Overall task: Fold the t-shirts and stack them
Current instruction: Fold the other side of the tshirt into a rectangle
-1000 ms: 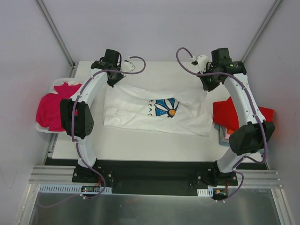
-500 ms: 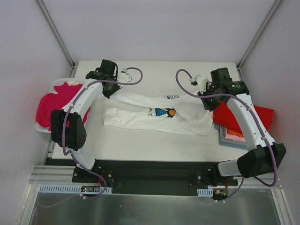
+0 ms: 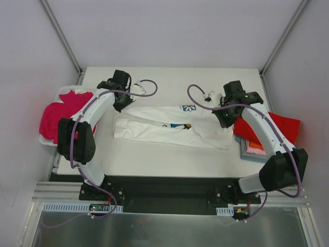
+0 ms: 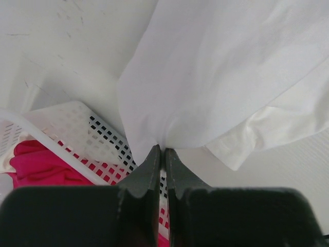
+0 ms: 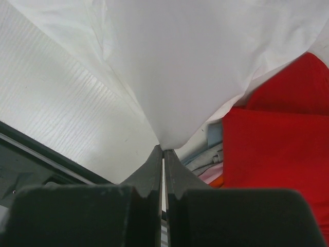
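The white daisy-print t-shirt [image 3: 172, 128] lies across the middle of the table with its far edge lifted and folded toward the near side. My left gripper [image 3: 121, 102] is shut on its far left corner [image 4: 169, 103]. My right gripper [image 3: 224, 119] is shut on its far right corner [image 5: 195, 67]. A magenta t-shirt [image 3: 55, 117] fills the white basket [image 3: 66, 90] at the left and shows in the left wrist view [image 4: 36, 164]. A red t-shirt [image 3: 280, 126] tops a stack at the right, with pink, orange and light-blue layers [image 5: 216, 167] under it.
The white basket's mesh wall [image 4: 87, 134] sits right beside my left fingers. The stack of folded tees lies at the table's right edge [image 3: 254, 149]. Metal frame posts [image 3: 61, 36] rise at the back corners. The table's near edge [image 5: 31, 149] shows in the right wrist view.
Both grippers have drawn the shirt's far edge toward the near side. The daisy print has become mostly folded under. The right gripper moved nearer.
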